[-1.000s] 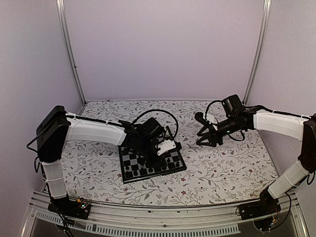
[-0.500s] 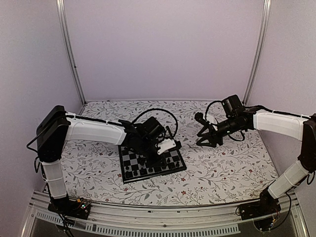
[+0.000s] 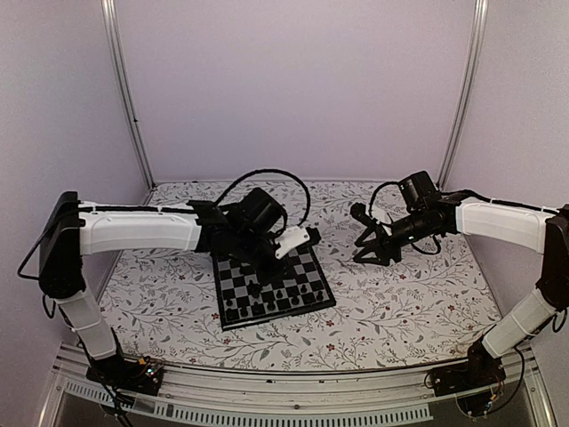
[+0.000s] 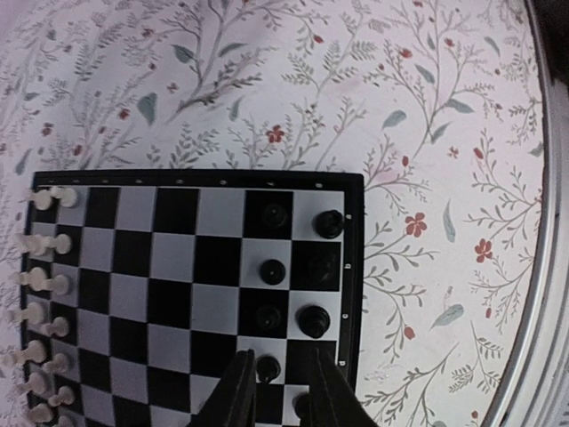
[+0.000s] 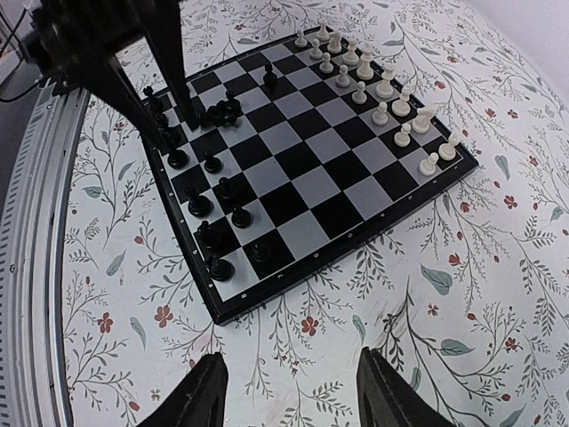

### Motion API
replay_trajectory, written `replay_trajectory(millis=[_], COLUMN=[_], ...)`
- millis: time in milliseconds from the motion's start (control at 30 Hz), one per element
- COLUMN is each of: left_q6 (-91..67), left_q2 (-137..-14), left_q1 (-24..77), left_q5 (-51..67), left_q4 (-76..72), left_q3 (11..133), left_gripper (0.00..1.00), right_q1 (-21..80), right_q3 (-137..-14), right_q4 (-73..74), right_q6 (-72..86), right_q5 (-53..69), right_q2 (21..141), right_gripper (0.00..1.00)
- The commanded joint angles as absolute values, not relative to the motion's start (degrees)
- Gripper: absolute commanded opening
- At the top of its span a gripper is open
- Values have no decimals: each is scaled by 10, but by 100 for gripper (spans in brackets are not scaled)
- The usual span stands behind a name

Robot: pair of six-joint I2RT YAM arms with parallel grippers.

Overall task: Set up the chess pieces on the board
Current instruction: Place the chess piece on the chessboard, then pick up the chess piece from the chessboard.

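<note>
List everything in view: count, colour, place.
table: one, white floral, under everything.
board: one, black and grey checks, on the table left of centre.
white pieces: many, too small to count, along one board edge.
black pieces: many, toward the opposite edge.
rails: two, silver, back corners.
left gripper: one, black, open, in the air above the board.
right gripper: one, black, open, over the table beside the board.

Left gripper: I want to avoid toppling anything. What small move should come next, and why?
Probably lift the left gripper straight up. Its jaws look empty and well above the board, with black pieces below, so a move down could knock them.
</note>
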State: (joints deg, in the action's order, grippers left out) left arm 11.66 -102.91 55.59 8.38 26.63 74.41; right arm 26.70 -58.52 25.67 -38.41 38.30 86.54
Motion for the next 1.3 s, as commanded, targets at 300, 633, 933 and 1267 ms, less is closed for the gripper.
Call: replay_trajectory(millis=[300, 633, 933, 1267], left_q6=[52, 51, 51, 42], left_q2=[-982, -1023, -1045, -1050], left_q1=[470, 456, 453, 446], left_q5=[-22, -5, 17, 14], left_q4=[327, 333, 345, 350], left_q3=[692, 687, 688, 680], left_gripper=[27, 28, 24, 18], right_q1=[266, 266, 266, 265], right_q3=[-588, -588, -588, -590], right_q4=[264, 266, 266, 268], right_q6=[-389, -389, -391, -393], right_q5=[390, 389, 388, 391], right_q2=[880, 882, 885, 891], right_gripper=[52, 52, 52, 52])
